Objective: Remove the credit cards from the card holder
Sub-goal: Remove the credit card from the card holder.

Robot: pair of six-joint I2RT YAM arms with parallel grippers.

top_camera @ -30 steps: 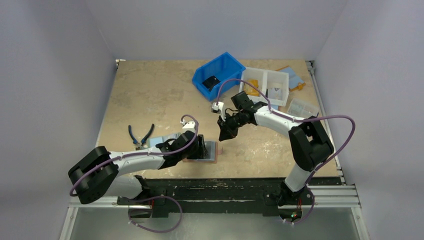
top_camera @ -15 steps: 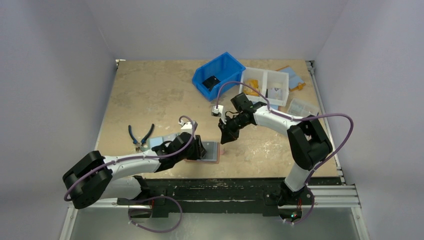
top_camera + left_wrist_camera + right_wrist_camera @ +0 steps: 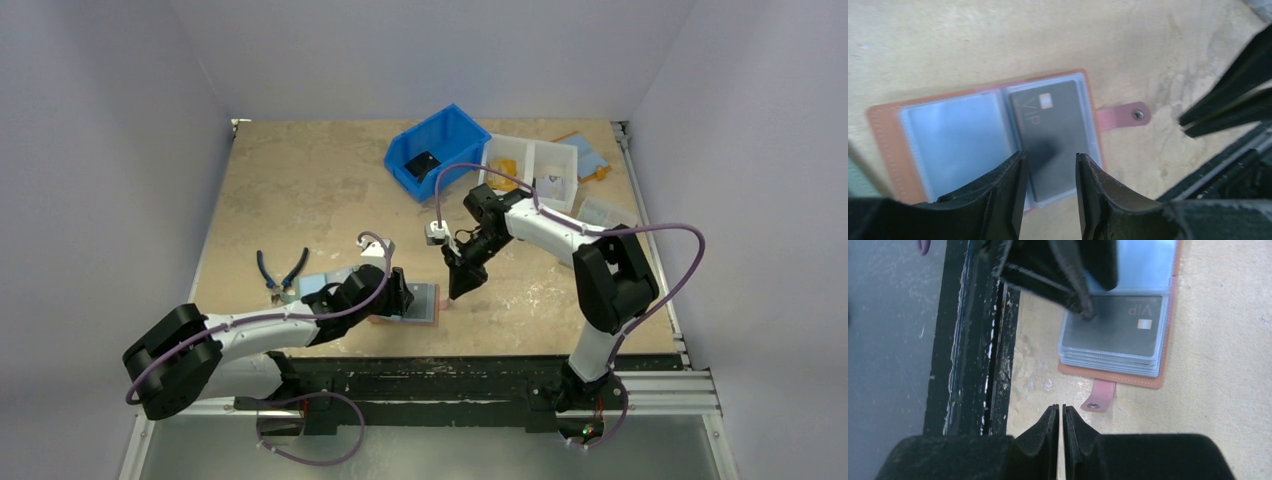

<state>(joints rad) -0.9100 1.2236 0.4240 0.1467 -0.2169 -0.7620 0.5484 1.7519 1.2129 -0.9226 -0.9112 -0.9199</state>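
The card holder (image 3: 885, 132) lies open on the bench (image 3: 998, 35) near the front edge. The left gripper (image 3: 1048, 162), fingers apart, sits over its grey VIP card (image 3: 1053, 120). The right gripper (image 3: 1058, 412) hovers beside, pinched together, empty.

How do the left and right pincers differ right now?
The left pincer stands open, its fingers either side of the dark VIP card in the card holder; the right pincer is shut and empty. The left is low over the open holder; the right hangs off to its side, near the snap tab. Both are black and point downward.
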